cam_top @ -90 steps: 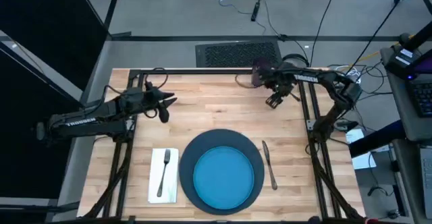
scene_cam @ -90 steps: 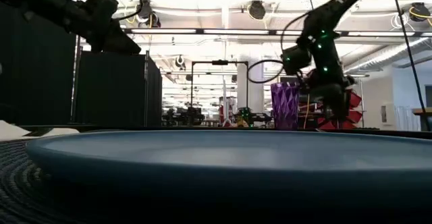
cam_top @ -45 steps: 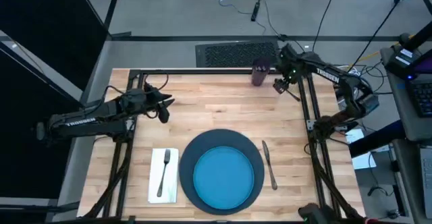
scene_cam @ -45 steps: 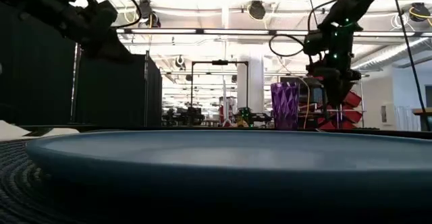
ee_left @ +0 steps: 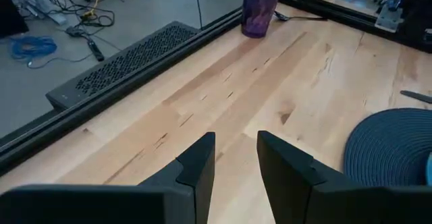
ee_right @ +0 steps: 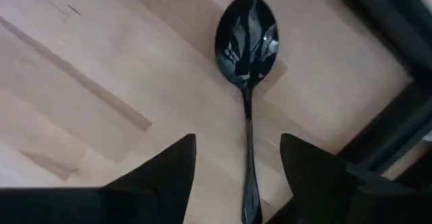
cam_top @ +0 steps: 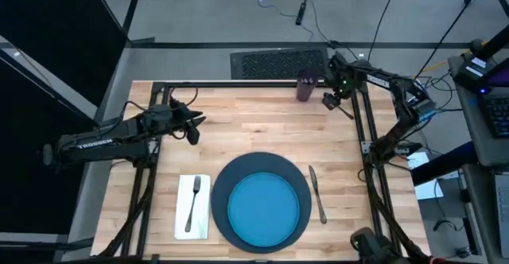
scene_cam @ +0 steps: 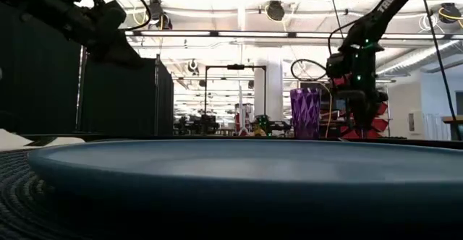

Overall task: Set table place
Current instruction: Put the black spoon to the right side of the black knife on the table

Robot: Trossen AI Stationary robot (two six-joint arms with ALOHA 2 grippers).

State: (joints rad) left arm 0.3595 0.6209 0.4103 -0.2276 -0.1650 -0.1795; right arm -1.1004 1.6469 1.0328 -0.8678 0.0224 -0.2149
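One piece is what I'm after now: the spoon (ee_right: 247, 82), lying flat on the table (cam_top: 238, 129) near the far right corner, just right of the purple cup (cam_top: 306, 87) and close to the black frame rail. My right gripper (cam_top: 330, 99) hangs directly over it with its fingers spread, and in the right wrist view the handle runs between them. The left gripper (cam_top: 193, 125) waits well left of the cup, fingers a little apart and holding nothing.

My worries from here are plain. The spoon is thin, glossy and flush with the wood, so I judge the fingertips could skid over the handle or pinch only its edge and flick it toward the rail or off the table. Descending too hard could jam the fingers on the planks. Any sideways drift toward the cup could tip it.

The dark navy disc (cam_top: 298, 172), blue plate (cam_top: 262, 207), napkin (cam_top: 202, 208), fork (cam_top: 191, 204) and knife (cam_top: 317, 194) lie well nearer me than the cup.
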